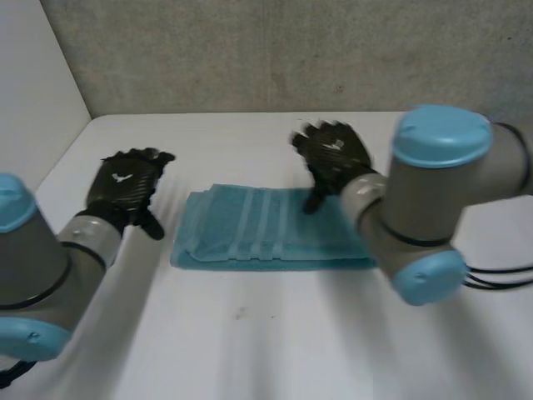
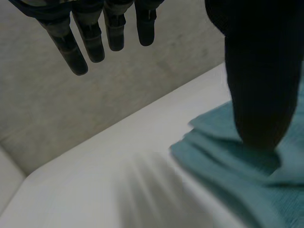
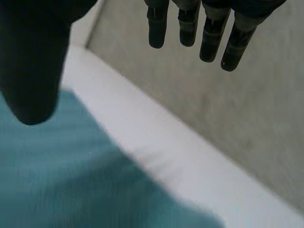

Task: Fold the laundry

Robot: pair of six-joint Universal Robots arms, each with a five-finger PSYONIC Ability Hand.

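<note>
Towel: teal towel (image 1: 266, 229) folded into a long flat rectangle, mid-counter, long edges running left to right, about parallel to the back wall (image 1: 275, 50).
Towel edges: near long edge shows stacked layers. Left end slightly rumpled, with loose folds seen in the left wrist view. Right end hidden behind the right arm (image 1: 416, 217) in the head view.
Counter: white counter (image 1: 275, 333), a wide bare stretch on the near side of the towel. A narrower bare strip runs between the towel's far edge and the wall.
Left boundary: a white side panel (image 1: 33, 75) rises along the counter's left edge, past the left hand.
Left hand: left hand (image 1: 125, 187) is over bare counter just beside the towel's left end. Fingers (image 2: 71, 47) are straight and spread, with the thumb (image 2: 259, 85) well apart from them and nothing held. The thumb points down toward the towel's left edge.
Right hand: right hand (image 1: 333, 154) is at the towel's far edge, toward its right half. Fingers (image 3: 187, 28) are straight, reaching over the bare strip toward the wall. The thumb (image 3: 33, 61) is set wide from them above the cloth, nothing gripped. Cannot tell whether the thumb tip touches the towel.
Spacing: the hands are well apart, with most of the towel's length between them.
</note>
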